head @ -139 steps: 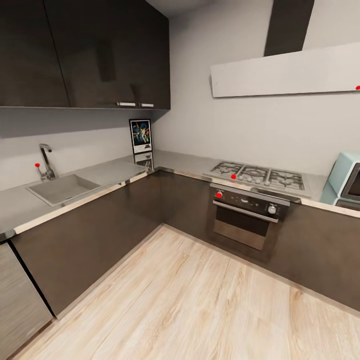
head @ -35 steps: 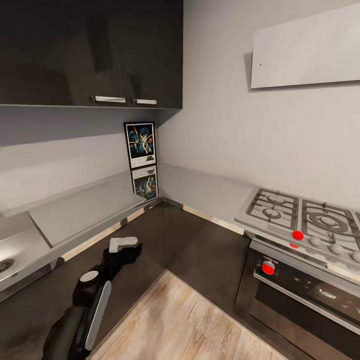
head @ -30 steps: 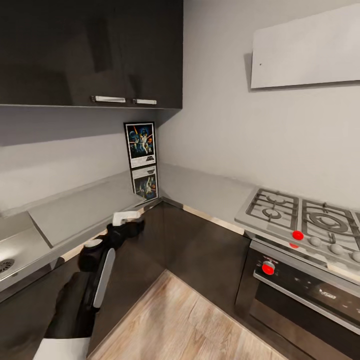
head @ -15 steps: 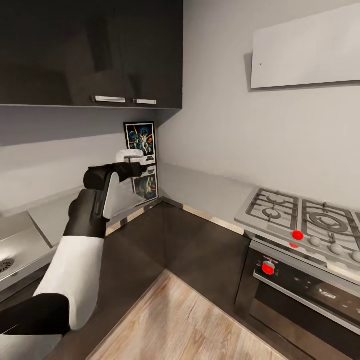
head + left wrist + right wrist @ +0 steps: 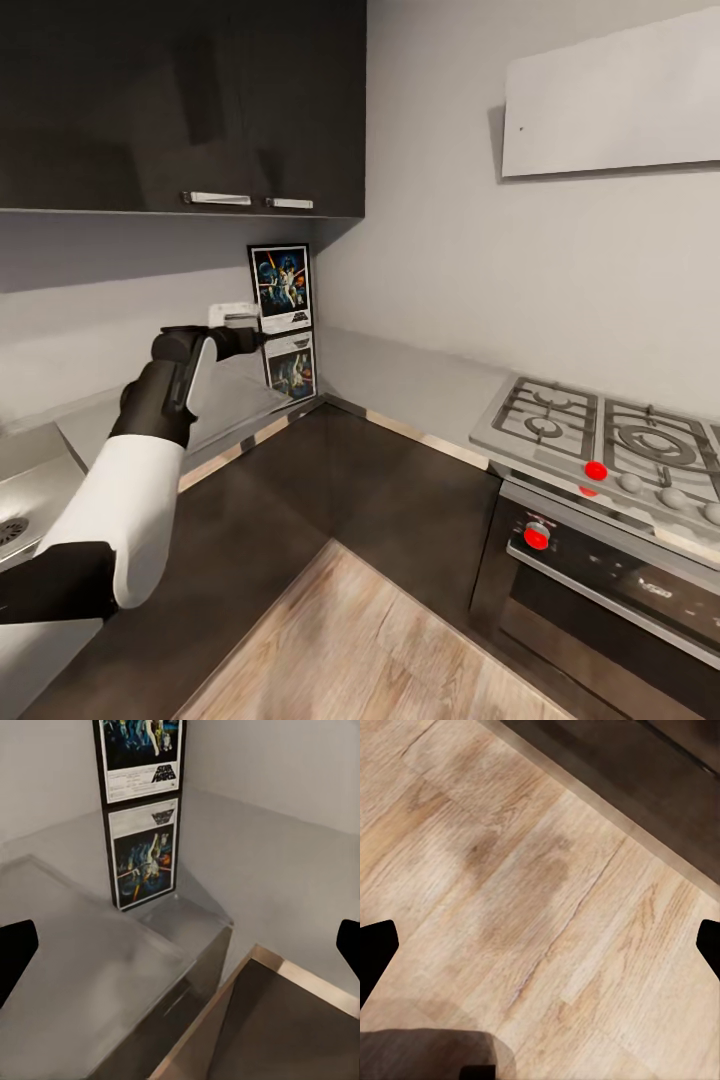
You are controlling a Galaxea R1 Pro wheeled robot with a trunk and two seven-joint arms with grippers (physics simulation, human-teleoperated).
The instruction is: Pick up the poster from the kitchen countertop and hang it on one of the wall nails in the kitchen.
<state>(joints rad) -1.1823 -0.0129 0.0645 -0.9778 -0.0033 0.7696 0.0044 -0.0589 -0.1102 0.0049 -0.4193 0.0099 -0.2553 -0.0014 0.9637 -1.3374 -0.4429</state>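
The poster [image 5: 281, 288] stands upright in the corner of the kitchen countertop [image 5: 420, 385], leaning on the wall, with its mirrored reflection in the glossy slab just below it. My left gripper [image 5: 243, 327] hovers above the countertop, just left of the poster and short of it. In the left wrist view the poster [image 5: 142, 757] is straight ahead over the countertop [image 5: 285, 870], and the left gripper [image 5: 180, 952] is open with nothing between its fingertips. My right gripper [image 5: 540, 945] is open and empty, hanging over the pale wood floor [image 5: 547, 870].
Dark upper cabinets [image 5: 200, 100] hang low over the poster's corner. A gas hob [image 5: 600, 430] and oven [image 5: 610, 590] stand at the right under a pale range hood [image 5: 610, 100]. A sink [image 5: 12, 510] lies at the far left.
My left arm has risen from below the counter edge to above the countertop and swung toward the poster. Since the earliest frame the camera has moved closer to the corner.
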